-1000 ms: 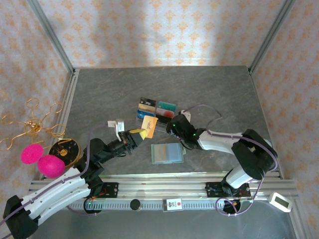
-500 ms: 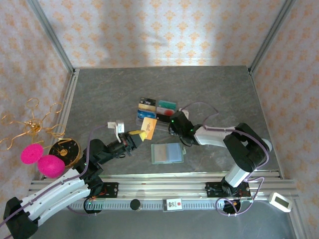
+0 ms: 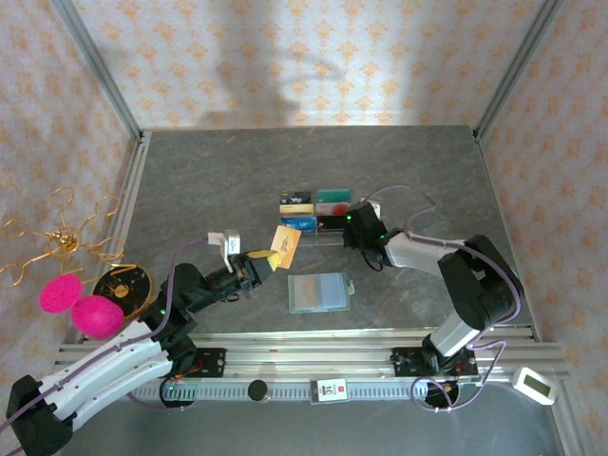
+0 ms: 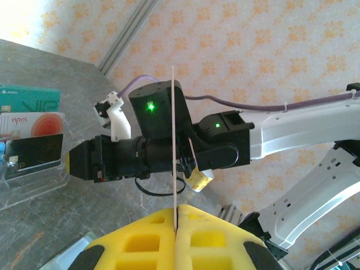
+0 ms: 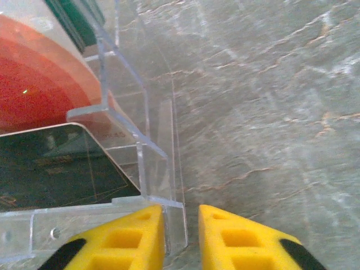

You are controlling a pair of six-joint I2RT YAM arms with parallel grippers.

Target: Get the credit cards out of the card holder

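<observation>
With my left pincer (image 4: pixel 176 211) clamped on an orange card (image 4: pixel 173 140) and the holder (image 3: pixel 318 292) lying open near centre, I judge my right pincer (image 5: pixel 181 219), narrowly parted astride a corner of the tray (image 5: pixel 142 160), should steady it while the card slots squarely.

Card holder (image 3: pixel 319 293) pale green/blue; card (image 3: pixel 284 247) orange; tabletop (image 3: pixel 209 180) grey marbled; walls (image 3: pixel 285 57) w/ orange motif.

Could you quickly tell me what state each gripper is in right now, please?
Left gripper: closed on an orange card.
Right gripper: jaws narrowly apart astride the clear tray edge; grip cannot be told.
</observation>
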